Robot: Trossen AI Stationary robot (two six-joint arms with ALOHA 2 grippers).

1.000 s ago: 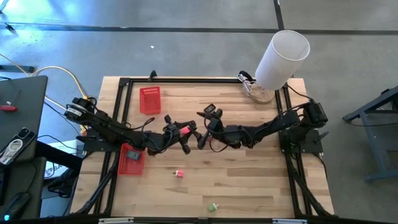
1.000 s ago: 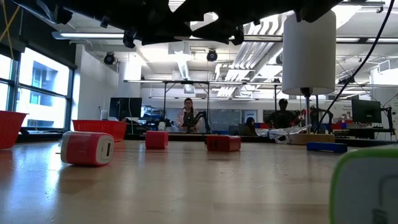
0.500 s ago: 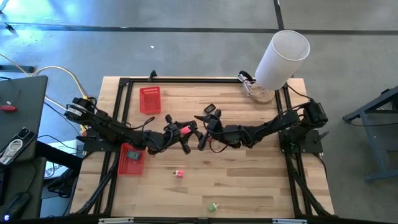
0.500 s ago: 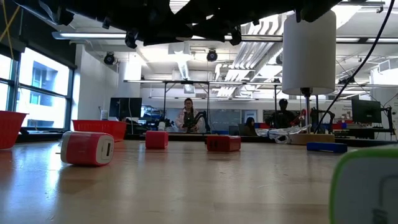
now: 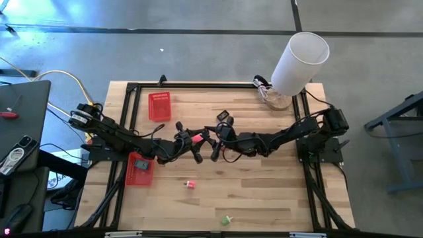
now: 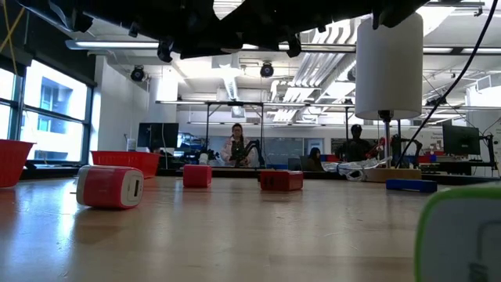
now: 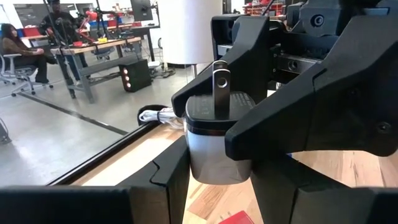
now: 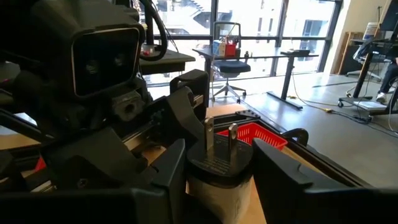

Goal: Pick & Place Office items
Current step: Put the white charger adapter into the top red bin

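Both my grippers meet mid-table over a white plug adapter (image 7: 217,140); left gripper (image 7: 214,186) clamps its body, right gripper (image 8: 217,180) closes around its pronged end; hand-over underway; 1 piece sits in the near red basket (image 5: 139,169), pink piece (image 5: 190,184) and green piece (image 5: 226,219) wait.

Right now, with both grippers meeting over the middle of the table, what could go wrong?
The left gripper holds a white plug adapter in the air, and the right gripper sits around it too. If the left one lets go too early, the adapter may fall onto the table. The grippers are crowded together, so they might bump.
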